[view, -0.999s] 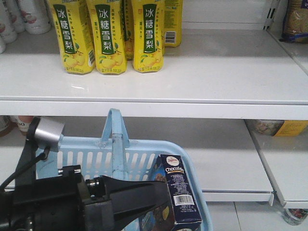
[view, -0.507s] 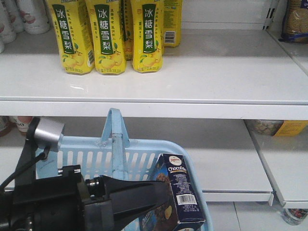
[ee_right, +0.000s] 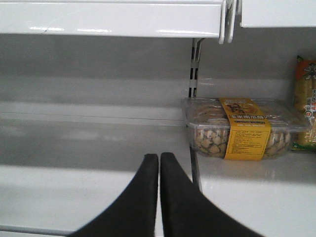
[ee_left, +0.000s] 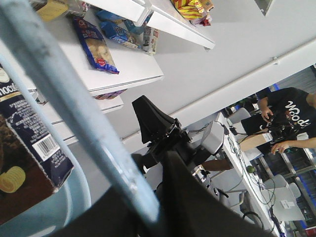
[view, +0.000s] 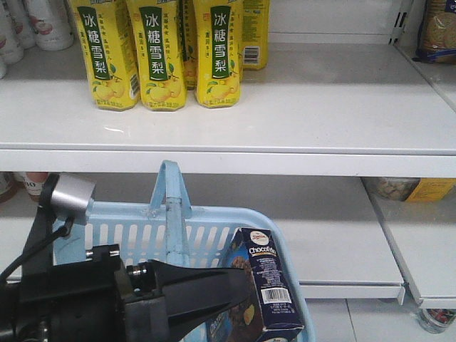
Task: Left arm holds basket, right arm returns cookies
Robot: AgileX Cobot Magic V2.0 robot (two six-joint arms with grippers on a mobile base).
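Cookies have tilted slightly in the basket; right jaws closed, empty; left jaws unclear.

The cookies stand in the front right corner of the basket, leaning a little. The left arm is at the basket's front left. Behind the basket is the lower shelf. Above it, on the upper shelf, 3 bottles stand side by side at the left, with more behind them.
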